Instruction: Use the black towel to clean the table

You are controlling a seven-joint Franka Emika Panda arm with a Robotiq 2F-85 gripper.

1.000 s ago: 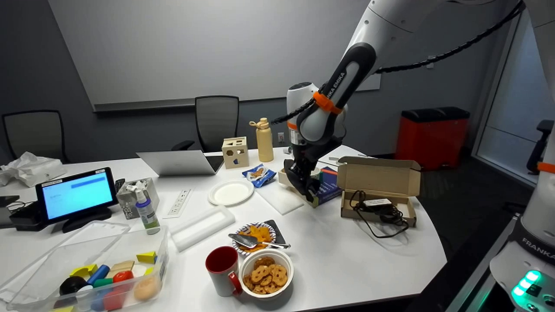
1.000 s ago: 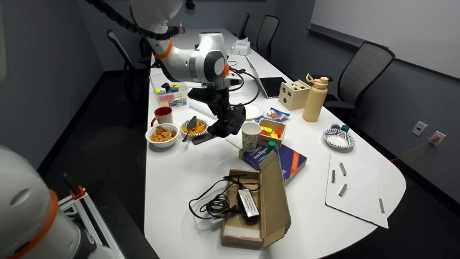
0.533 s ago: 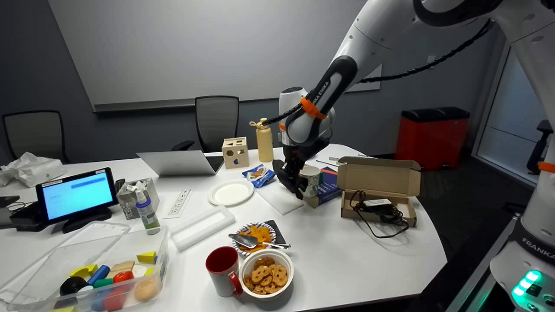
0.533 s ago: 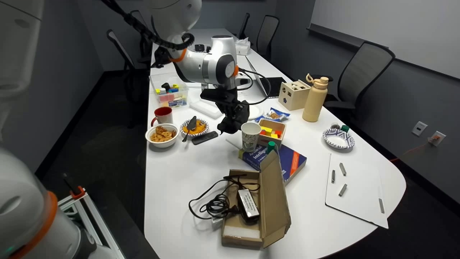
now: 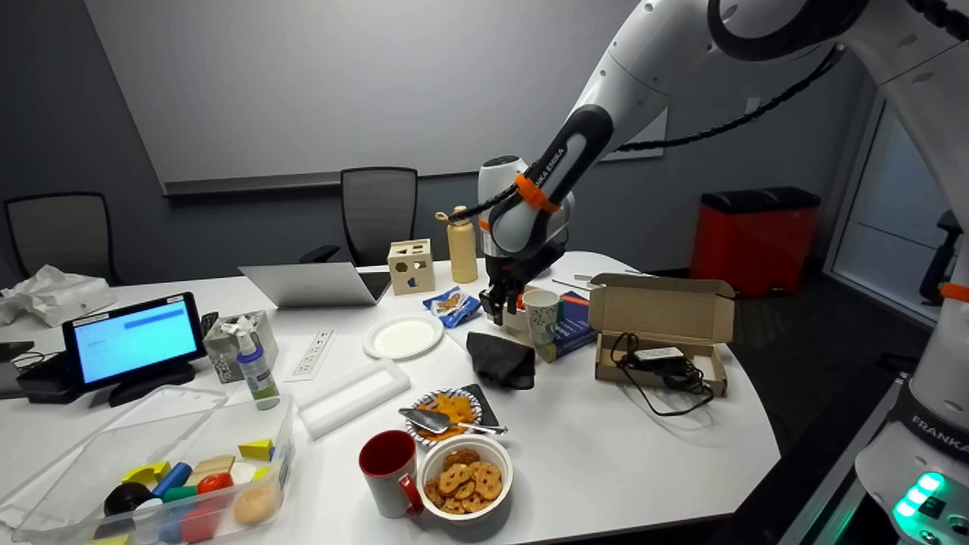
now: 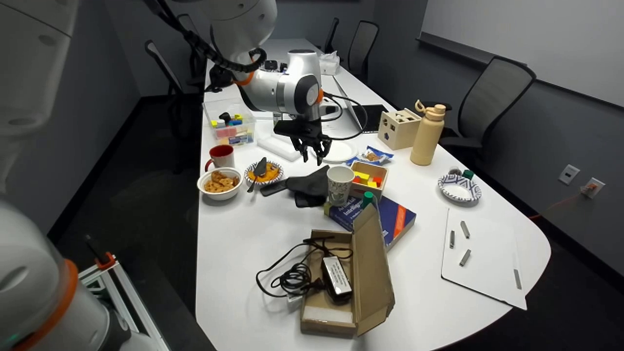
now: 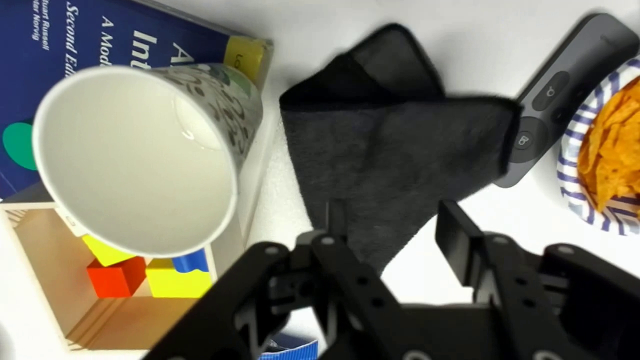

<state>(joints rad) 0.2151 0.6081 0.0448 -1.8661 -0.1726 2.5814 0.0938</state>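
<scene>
The black towel (image 5: 501, 361) lies folded and crumpled on the white table (image 5: 606, 446), between the paper cup and the bowl of orange chips. In an exterior view the towel (image 6: 312, 185) reaches the dark remote and is partly hidden by the cup. In the wrist view the towel (image 7: 395, 145) lies beyond the fingers, one flap folded over, one corner on the remote. My gripper (image 7: 392, 215) is open with nothing between its fingers. It hangs above the table, apart from the towel, as the gripper (image 6: 312, 158) shows in an exterior view.
A paper cup (image 7: 135, 160) stands on a blue book (image 6: 397, 217) beside a wooden block box (image 6: 370, 178). Chips bowl (image 7: 615, 150), remote (image 7: 545, 100), pretzel bowl (image 5: 465, 481), red mug (image 5: 390, 473) and open cardboard box (image 6: 373, 278) stand around the towel.
The gripper moved with the towel away from the cardboard box, then opened. The towel dropped from it onto the table near the cup and remote.
</scene>
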